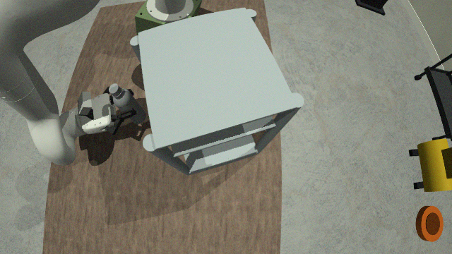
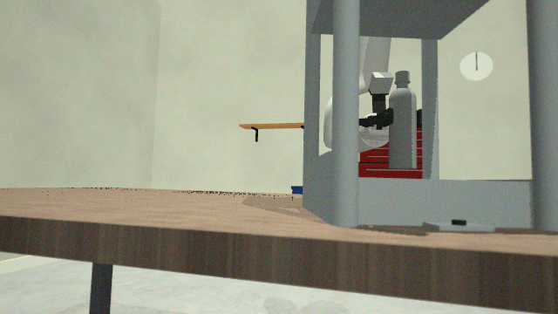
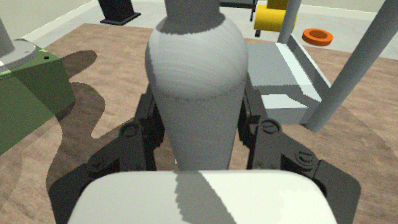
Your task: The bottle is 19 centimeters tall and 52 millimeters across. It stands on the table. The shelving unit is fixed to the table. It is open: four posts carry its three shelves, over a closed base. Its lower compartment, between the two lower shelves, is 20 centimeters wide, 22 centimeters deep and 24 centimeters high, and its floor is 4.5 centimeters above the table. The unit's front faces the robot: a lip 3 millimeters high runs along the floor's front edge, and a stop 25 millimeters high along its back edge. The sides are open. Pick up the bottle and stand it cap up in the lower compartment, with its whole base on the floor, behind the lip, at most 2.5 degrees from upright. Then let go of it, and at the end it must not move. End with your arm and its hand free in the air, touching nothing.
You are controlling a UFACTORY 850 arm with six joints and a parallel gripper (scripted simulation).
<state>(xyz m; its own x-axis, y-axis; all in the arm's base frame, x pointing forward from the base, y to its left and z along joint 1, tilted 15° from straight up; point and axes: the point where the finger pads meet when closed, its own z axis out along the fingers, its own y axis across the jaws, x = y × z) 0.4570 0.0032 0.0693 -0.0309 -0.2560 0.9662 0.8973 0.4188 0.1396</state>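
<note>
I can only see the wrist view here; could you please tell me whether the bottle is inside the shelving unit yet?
Observer: No. From the top view the bottle is outside the shelving unit, beside its edge.
Operator: Thank you. Is the bottle upright?
Observer: In the exterior view it stands cap up, close to vertical, in the hand.
Operator: Is its base above the compartment floor?
Observer: In that view its bottom edge shows above the unit's closed base; the gap to the floor I cannot judge.
</note>
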